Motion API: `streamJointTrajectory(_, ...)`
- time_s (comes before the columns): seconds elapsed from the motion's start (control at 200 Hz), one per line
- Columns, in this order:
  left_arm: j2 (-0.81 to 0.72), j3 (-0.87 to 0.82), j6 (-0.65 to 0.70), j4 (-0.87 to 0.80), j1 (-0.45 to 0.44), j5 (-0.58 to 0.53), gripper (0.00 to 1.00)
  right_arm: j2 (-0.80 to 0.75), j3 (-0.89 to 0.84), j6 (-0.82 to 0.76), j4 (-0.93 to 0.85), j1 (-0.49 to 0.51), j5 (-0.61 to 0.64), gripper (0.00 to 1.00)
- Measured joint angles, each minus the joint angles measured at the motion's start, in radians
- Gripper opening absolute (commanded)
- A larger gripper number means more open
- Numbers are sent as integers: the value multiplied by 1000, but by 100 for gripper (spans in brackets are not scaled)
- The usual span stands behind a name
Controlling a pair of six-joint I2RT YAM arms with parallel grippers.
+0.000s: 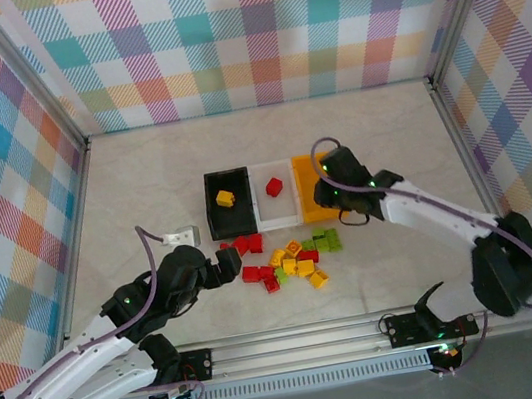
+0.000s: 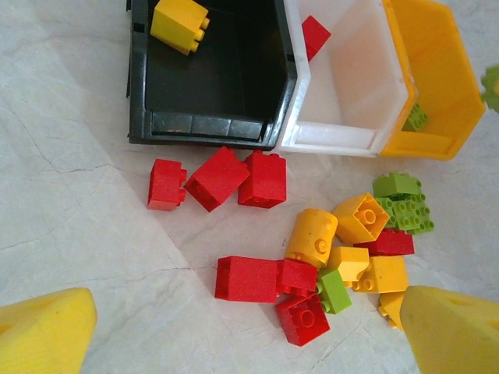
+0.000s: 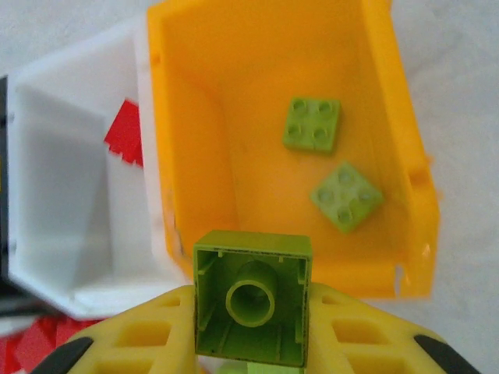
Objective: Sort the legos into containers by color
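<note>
Yellow pads [image 2: 43, 331] of the left gripper [image 2: 249, 343] stand spread wide at the bottom corners of its wrist view. The gripper is empty and hovers over the loose bricks [image 2: 312, 265] on the pale counter [image 2: 70, 202]. That heap in the middle of the frame mixes red, yellow-orange and lime green, with many pieces touching. Three red bricks [image 2: 218, 179] lie a little apart from it, just before the black bin [image 2: 207, 128]. Closing on the heap, I'd judge, risks pinching two colours together or shoving neighbours aside, because the pieces are so tightly packed.

Further on, the right gripper [image 3: 252, 343] is pinching a lime green brick [image 3: 252, 300] at the bottom centre of its wrist view, the brick's hollow underside toward the camera. The brick sits over the near wall of the orange-yellow bin [image 3: 413, 179], not clearly past it. Let go here and it could strike the rim and tumble back onto the counter. It could also skip left into the white bin [image 3: 62, 234], which touches the orange-yellow one.

Beyond, two green bricks [image 3: 313, 124] lie in the orange-yellow bin and one red brick [image 2: 314, 35] lies in the white one. One yellow brick [image 2: 181, 23] lies in the black one at upper left.
</note>
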Motion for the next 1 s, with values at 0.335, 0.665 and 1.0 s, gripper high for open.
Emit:
streamJointTrajectory(0.335,70,-26,8,5,0,29,94,165,167,-44,-8,-38,-25,74)
streamJointTrajectory(0.665,447,-27,57,140,-11,70,83,-6,6,-40,18,3,-55,75)
streamJointTrajectory(1.0,620,-18,56,233,-11,50,70,-64,-96,-16,23,4,-58,75)
